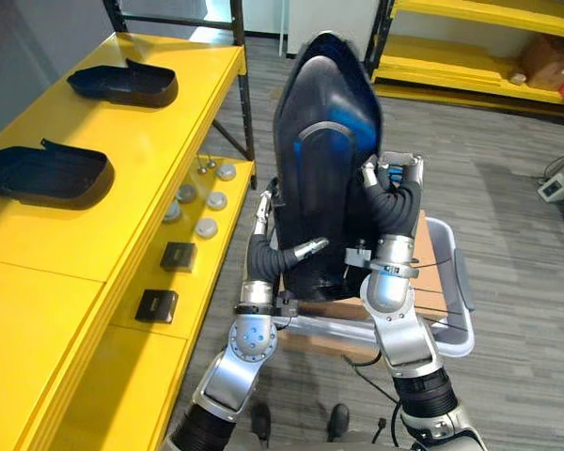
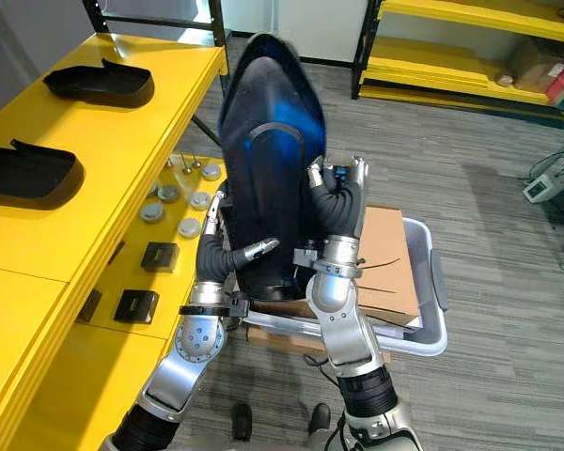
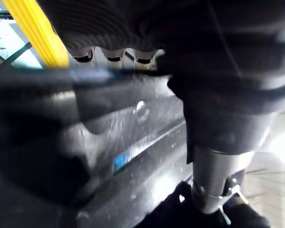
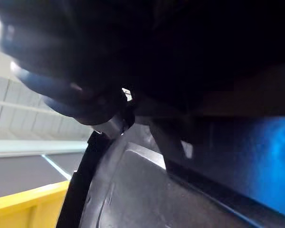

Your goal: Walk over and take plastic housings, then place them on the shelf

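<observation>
1. Plastic housing (image 1: 324,141), large, black and glossy, upright between both hands, above a grey bin (image 1: 454,324) with cardboard (image 2: 392,252) in it. Just beside the yellow shelf (image 1: 150,141), not on it.
2. From the head views: left hand (image 1: 266,246) clamped on the lower left edge, thumb across the front face. Right hand (image 1: 399,193) higher up on the right edge, fingers curled round the rim.
3. Also from the head views: far housing (image 1: 124,83) and near housing (image 1: 45,175), both black, lying well apart on the shelf's top level. Round metal discs (image 1: 207,225) and small black boxes (image 1: 179,256) on the level below.
4. From the left wrist view: fingers (image 3: 114,56) tucked behind the held part's edge. Close up, a speckled dark surface with a small blue glint, and a strip of yellow beyond.
5. From the right wrist view: a dark moulded face with a raised rib, blue sheen at one side and a yellow corner past it.
6. Shape: narrow rounded top, wider toward the bottom, with a curved band across the middle catching blue light.
</observation>
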Controlling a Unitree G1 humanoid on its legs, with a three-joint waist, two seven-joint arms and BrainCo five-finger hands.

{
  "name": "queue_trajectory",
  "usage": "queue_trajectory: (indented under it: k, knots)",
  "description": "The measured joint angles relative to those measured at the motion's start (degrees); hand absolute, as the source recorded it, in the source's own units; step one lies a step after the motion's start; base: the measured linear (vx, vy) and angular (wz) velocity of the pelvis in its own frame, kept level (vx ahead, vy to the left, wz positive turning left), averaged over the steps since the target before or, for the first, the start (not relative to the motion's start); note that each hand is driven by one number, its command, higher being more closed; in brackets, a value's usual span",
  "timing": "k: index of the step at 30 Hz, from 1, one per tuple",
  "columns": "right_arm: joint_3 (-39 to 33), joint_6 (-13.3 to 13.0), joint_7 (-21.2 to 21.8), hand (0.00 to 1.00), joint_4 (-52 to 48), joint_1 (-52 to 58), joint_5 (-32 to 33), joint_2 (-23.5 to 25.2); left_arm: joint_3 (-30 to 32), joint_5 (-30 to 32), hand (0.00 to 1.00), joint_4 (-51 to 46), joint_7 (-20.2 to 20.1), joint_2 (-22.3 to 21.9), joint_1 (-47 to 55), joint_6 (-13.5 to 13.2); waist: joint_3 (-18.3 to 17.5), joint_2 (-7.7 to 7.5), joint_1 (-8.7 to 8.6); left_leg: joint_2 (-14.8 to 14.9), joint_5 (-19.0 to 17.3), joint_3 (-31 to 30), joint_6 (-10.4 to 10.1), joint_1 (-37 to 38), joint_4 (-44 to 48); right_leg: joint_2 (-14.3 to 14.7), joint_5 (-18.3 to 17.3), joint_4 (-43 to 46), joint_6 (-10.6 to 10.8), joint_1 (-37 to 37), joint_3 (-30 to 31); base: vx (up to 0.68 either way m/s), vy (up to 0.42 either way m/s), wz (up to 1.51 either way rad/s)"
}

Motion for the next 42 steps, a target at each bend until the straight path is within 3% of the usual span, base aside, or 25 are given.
queue_trajectory:
  k: [2, 3, 12, 19, 21, 23, 30, 32, 33, 35, 38, 42]
  knots:
    - [0.5, -0.3, 0.3, 1.00, 0.0, 0.0, 0.0, -0.4, 0.0, -1.9, 1.00, 0.7, 0.0, 0.0, -0.1, 0.1, -0.5, 0.01, -0.70, 0.1, 0.0, 0.1, 0.0, 0.0, 0.0, 0.1, 0.0, 0.0, 0.0, 0.0, 0.1, -0.01, -0.009, -0.02]
    - [0.7, -0.3, 0.3, 0.00, 0.0, 0.0, 0.0, -0.5, 0.0, -2.8, 1.00, 1.1, -0.1, 0.0, -0.1, 0.1, -0.6, 0.00, -0.88, 0.1, 0.0, 0.2, 0.0, 0.0, 0.0, 0.1, 0.0, 0.0, 0.0, -0.1, 0.2, -0.02, -0.012, -0.03]
    - [3.0, -4.6, 2.0, 0.00, -1.1, 0.0, 5.2, -3.6, 0.9, -5.9, 1.00, 2.3, -0.2, 0.2, -0.3, 1.1, -1.3, 0.05, -0.88, 0.1, 0.0, 0.7, 0.0, 0.0, 0.0, 0.1, 0.1, 0.0, -0.1, -0.3, 0.7, -0.01, -0.002, -0.03]
    - [1.2, -8.0, 10.0, 0.00, -3.7, 0.6, 16.7, -14.5, 5.0, -5.8, 1.00, 2.2, -1.7, 1.8, 0.1, 1.1, -1.8, 0.12, -0.90, 0.1, -0.1, 0.9, -0.2, 1.1, 0.0, 0.1, 0.1, 0.0, -0.1, 0.7, 0.8, -0.02, -0.005, -0.01]
    - [-2.4, -9.7, 11.9, 0.00, -7.1, 1.7, 20.4, -15.9, 7.0, -5.7, 1.00, 2.1, -1.9, 2.0, 1.1, 0.6, -1.9, 0.19, -0.91, 0.1, -0.1, 1.0, -0.2, 1.1, 0.0, 0.1, 0.1, 0.0, -0.1, 0.7, 0.9, -0.04, -0.008, -0.02]
    - [-11.9, -12.9, 12.7, 0.00, -9.6, 2.7, 25.5, -15.9, 9.4, -5.6, 1.00, 1.8, -2.8, 1.9, 4.1, 0.2, -1.9, 0.29, -1.05, 0.1, -0.3, 1.2, -0.4, 1.2, 0.0, 0.1, 0.1, 0.0, -0.1, 0.6, 1.1, -0.03, -0.004, -0.05]
    - [-33.8, -17.5, 11.4, 0.00, -5.1, 9.3, 37.6, -14.7, 16.6, -5.7, 1.00, -1.1, -2.8, 0.6, 11.8, -0.1, -3.1, 1.91, -1.52, 0.1, -0.5, 1.3, -0.1, 1.2, 0.0, 0.1, 0.0, 0.0, 0.0, 0.6, 1.2, 0.00, -0.001, -0.01]
    - [-36.4, -17.7, 10.7, 0.00, 0.4, 12.7, 39.9, -14.1, 18.6, -5.7, 1.00, -2.5, -2.8, 0.2, 13.2, -0.3, -3.3, 2.35, -1.69, 0.1, -0.5, 1.3, -0.2, 1.2, 0.0, 0.1, -0.1, 0.0, 0.0, 0.6, 1.2, 0.00, 0.000, 0.00]
    - [-36.4, -17.0, 11.2, 0.00, 8.1, 16.9, 41.1, -14.3, 20.0, -5.8, 1.00, -3.5, -2.8, -0.1, 14.4, -1.1, -3.5, 2.54, -1.84, 0.2, -0.6, 1.2, -0.2, 1.2, 0.0, 0.2, -0.1, 0.0, 0.0, 0.6, 1.2, 0.00, 0.000, 0.00]
    - [-35.7, -15.6, 12.0, 0.00, 14.0, 19.5, 41.8, -14.3, 20.6, -5.9, 1.00, -4.4, -2.9, 0.0, 15.3, -1.7, -3.5, 2.56, -1.88, 0.2, -0.6, 1.2, -0.2, 1.2, 0.0, 0.2, -0.1, 0.0, 0.0, 0.6, 1.2, 0.00, 0.000, 0.00]
    - [-32.7, -11.4, 16.9, 0.00, 30.1, 25.1, 41.6, -14.3, 22.0, -6.8, 1.00, -7.1, -4.0, 0.1, 19.1, -3.0, -3.6, 2.78, -1.85, 0.3, -0.8, 0.9, -0.5, 1.2, 0.0, 0.2, -0.1, 0.0, 0.0, 0.7, 1.1, -0.02, -0.011, 0.01]
    - [-30.0, -8.6, 21.9, 0.00, 51.2, 26.8, 40.4, -12.6, 22.3, -8.0, 1.00, -7.4, -5.5, -0.1, 21.3, -4.1, -3.6, 3.00, -1.11, 0.2, -0.8, -0.3, -0.5, 1.8, 0.0, 0.1, -0.2, 0.0, 0.0, 1.8, 0.3, -0.02, -0.012, 0.13]
